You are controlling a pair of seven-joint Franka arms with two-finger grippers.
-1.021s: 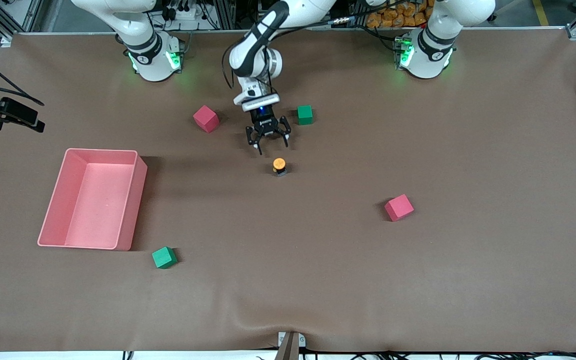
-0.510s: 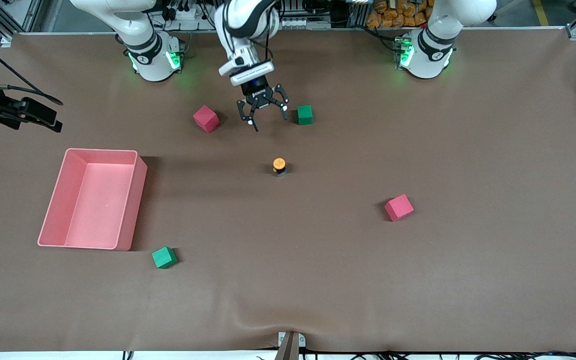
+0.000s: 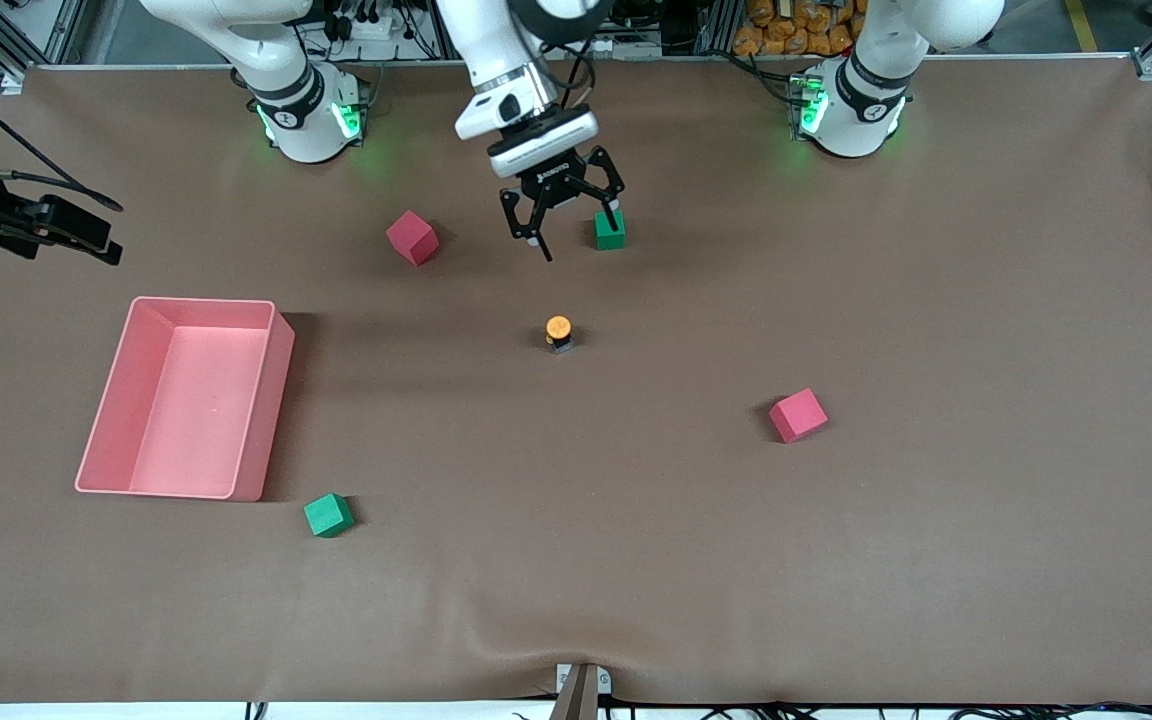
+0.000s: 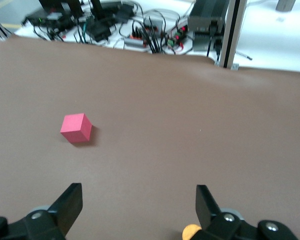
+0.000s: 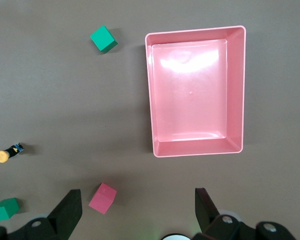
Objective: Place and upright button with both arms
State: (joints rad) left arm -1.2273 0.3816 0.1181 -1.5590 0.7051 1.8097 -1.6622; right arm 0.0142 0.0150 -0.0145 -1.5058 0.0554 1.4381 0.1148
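Observation:
The button stands mid-table, orange cap up on its black body. It also shows in the right wrist view and as an orange edge in the left wrist view. My left gripper is open and empty, up in the air over the table beside a green cube, well clear of the button. Its fingers frame bare table in its own view. My right gripper is open and empty, high above the table near its base, and shows at the left edge of the front view.
A pink bin sits toward the right arm's end and shows in the right wrist view. Red cubes and another green cube lie scattered. The left wrist view shows one red cube.
My left gripper has lifted away from the button toward the bases, then swung toward the green cube, staying open. The button has not moved.

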